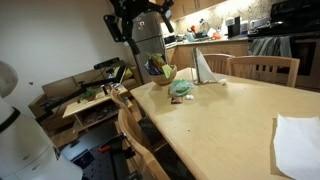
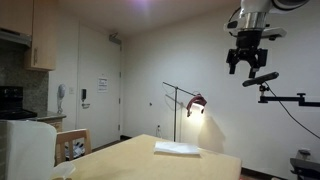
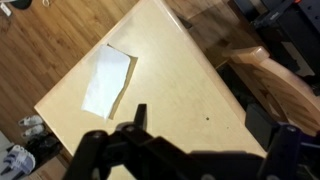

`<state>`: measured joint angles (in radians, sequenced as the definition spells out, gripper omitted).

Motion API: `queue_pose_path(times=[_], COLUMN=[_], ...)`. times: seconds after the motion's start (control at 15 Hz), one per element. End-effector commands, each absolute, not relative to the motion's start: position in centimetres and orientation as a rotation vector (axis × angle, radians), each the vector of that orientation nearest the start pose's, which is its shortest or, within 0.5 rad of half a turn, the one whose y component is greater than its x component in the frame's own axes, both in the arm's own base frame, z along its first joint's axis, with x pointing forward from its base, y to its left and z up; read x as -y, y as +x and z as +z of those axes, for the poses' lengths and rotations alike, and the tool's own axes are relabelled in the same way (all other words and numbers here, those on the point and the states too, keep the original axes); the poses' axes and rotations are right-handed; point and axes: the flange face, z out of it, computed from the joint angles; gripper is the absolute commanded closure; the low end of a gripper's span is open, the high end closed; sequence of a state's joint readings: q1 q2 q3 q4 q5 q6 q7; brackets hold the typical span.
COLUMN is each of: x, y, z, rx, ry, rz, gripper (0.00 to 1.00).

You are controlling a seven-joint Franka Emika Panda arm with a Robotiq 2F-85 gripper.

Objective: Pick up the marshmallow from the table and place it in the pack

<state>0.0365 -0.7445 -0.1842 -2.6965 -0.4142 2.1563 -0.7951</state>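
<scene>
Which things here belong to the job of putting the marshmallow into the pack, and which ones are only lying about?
For the job: pack, on the table; gripper, open, raised high. The marshmallow is the small white lump on the table beside the pack.
Lying about: light brown bowl; tall white pointed paper; flat white sheet; wooden chair.

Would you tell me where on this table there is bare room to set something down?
The wide middle of the table is bare, from the pack across to the flat white sheet. The near edge in front of the pack is bare too. The far end is crowded: bowl, pack and pointed paper cluster together.
</scene>
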Motion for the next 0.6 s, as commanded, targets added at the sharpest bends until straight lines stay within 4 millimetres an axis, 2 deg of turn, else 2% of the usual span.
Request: queue_pose_path(times=[0.0, 0.27, 0.53], x=[3.0, -1.2, -3.4], y=[35.0, 35.7, 35.7], z=[47.1, 48.2, 49.6], rx=[1.772, 2.099, 2.394], ry=[-2.988, -2.811, -2.61], rz=[-0.25, -0.376, -0.536], gripper=[0.0, 0.0, 0.0])
